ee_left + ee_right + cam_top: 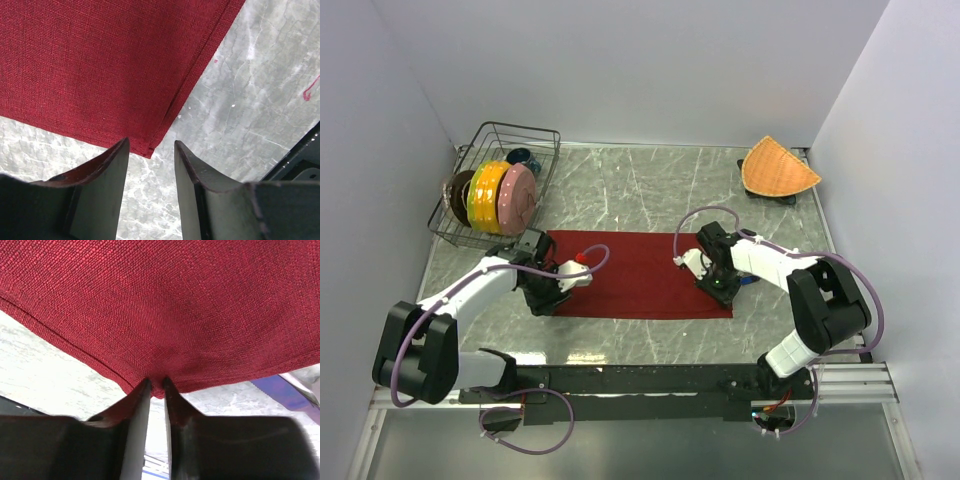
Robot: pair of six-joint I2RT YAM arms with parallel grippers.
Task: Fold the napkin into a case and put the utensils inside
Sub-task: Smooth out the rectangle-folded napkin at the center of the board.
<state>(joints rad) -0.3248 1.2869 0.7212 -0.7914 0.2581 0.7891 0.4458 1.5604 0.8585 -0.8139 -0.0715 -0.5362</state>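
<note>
The dark red napkin (640, 272) lies flat on the marble table, lying in layers at its near-left corner (90, 65). My left gripper (550, 298) hovers at that corner, open, and the corner's tip sits just ahead of the gap (151, 145). My right gripper (722, 290) is at the near-right corner, where its fingertips (156, 385) pinch a bunched bit of the napkin (165, 305). The blue-purple knife (287, 392) shows on the table at the right edge of the right wrist view. The fork is not clearly seen.
A wire dish rack (542, 140) holding coloured plates (495, 195) stands at the back left. An orange woven fan-shaped mat (778, 168) stands at the back right. White walls close in the table (650, 185) on three sides.
</note>
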